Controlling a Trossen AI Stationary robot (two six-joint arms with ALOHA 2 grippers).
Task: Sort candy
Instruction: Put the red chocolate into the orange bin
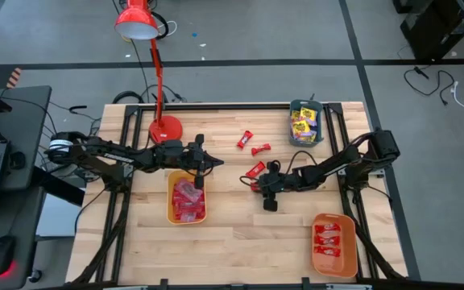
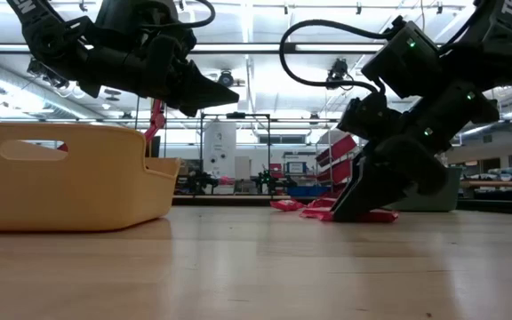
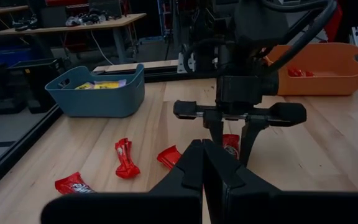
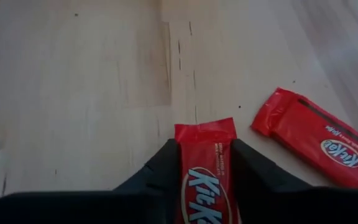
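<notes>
A: Where does the right gripper (image 4: 205, 165) stand?
B: Low on the table (image 1: 240, 242) near its middle, fingers clamped on the sides of a red bar (image 4: 206, 174) with white lettering on the wrapper. A second red bar (image 4: 319, 140) lies flat just beside it.

A: And the left gripper (image 3: 204, 163)?
B: Fingers pressed together, hovering just past the far right corner of the yellow tray (image 1: 187, 216), which holds pinkish-red packets (image 1: 188, 200).

A: The rest of the candy?
B: Two loose red pieces (image 1: 252, 144) lie toward the far edge of the table. Yellow packets (image 1: 303, 125) fill the teal tray (image 1: 307, 105) at the far right. Red wrappers (image 1: 325, 235) sit in the orange tray (image 1: 332, 264) at the near right.

A: Anything else?
B: A red desk lamp (image 1: 139, 24) stands at the far left.
</notes>
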